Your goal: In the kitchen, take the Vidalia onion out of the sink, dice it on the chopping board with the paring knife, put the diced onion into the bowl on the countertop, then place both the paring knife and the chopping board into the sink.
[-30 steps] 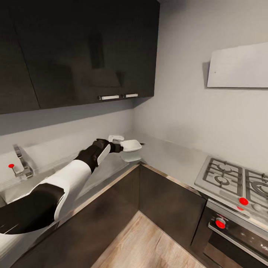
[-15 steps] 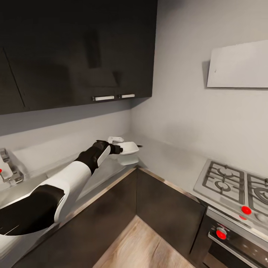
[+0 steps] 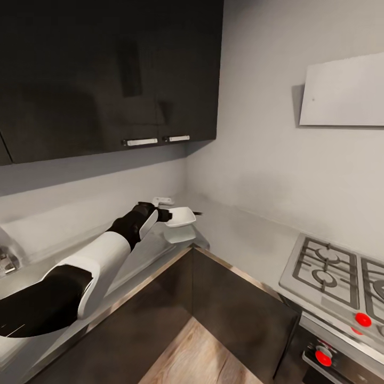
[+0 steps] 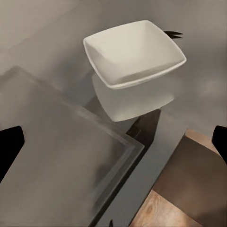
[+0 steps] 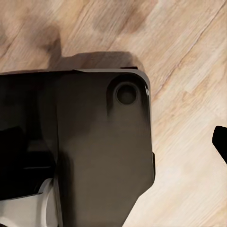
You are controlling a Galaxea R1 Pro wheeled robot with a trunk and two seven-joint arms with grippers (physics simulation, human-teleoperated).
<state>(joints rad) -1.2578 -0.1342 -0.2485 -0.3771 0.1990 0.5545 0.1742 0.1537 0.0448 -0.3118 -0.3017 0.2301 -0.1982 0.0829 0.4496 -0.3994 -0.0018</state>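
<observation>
Left arm's stretched way out forward, left hand [image 3: 160, 213] at full reach with fingers [image 4: 10, 146] spread wide apart. Right hand's pointing straight down.

Changes logged from my station, head view:

- Camera: swung rightward. My tap [image 3: 6, 261] has slid almost off the left edge; its red knob has gone from view.
- Stove [image 3: 335, 272]: shifted lower and further right.
- Cabinet handles [image 3: 154, 141]: drifted left.
- Left gripper [image 3: 166, 214] and bowl [image 3: 180, 216]: both sit a little further left in the picture than a second ago, consistent with the camera turn; I cannot tell any move of their own.
</observation>
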